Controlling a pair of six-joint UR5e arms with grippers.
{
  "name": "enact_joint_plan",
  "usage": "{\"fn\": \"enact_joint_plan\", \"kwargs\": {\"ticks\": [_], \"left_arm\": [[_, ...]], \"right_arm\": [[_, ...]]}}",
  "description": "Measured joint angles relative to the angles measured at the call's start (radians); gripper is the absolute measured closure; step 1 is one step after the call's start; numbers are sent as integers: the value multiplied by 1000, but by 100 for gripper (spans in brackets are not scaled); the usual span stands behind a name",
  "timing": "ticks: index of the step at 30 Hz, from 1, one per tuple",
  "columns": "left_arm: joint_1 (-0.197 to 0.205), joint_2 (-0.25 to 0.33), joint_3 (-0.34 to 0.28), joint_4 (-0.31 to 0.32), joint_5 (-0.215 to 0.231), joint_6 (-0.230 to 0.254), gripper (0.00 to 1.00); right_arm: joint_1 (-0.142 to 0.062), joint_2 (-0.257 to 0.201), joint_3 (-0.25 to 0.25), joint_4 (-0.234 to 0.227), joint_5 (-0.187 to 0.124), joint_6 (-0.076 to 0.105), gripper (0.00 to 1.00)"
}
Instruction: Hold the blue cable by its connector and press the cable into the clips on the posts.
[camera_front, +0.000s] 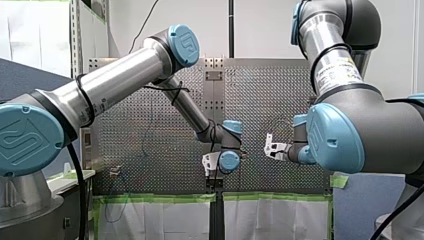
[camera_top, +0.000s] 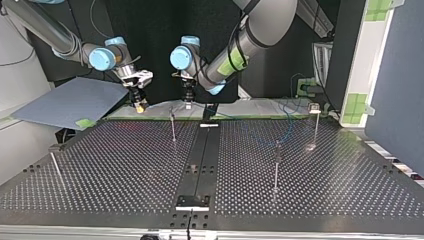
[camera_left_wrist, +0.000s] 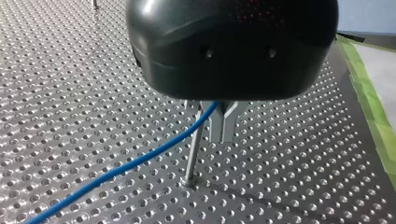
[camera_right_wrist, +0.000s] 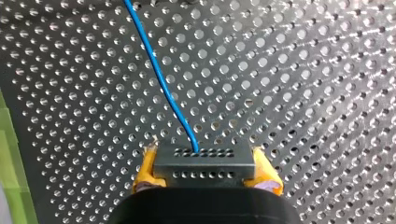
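1. Right claw (camera_right_wrist: 205, 164) pinches the dark connector (camera_right_wrist: 205, 158) between its yellow pads (camera_right_wrist: 145, 170), pressed against the block's two sides.
2. Blue cable (camera_right_wrist: 161, 79) leaves the connector's face and runs ahead above the perforated counter (camera_right_wrist: 303, 93).
3. Left claw (camera_left_wrist: 223, 122) hangs just beside the top of a thin post (camera_left_wrist: 192, 156); the cable rises past the post's upper end to the claw's underside.
4. It is pressed together there.

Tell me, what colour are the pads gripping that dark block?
Yellow pads, seen best in the right wrist view, flanking the connector.
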Motion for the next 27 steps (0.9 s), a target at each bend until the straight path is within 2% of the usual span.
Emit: {"fn": "enact_joint_plan", "kwargs": {"ticks": [12, 19, 27], "left_arm": [[5, -2, 20, -6, 40, -13, 100], [8, -2, 53, -24, 54, -21, 100], [14, -40, 73, -41, 72, -31, 100]], "right_arm": [[-21, 1, -3, -6, 5, 12, 100], [-25, 3, -16, 1, 15, 28, 100], [-27, 16, -48, 19, 27, 30, 100]]}}
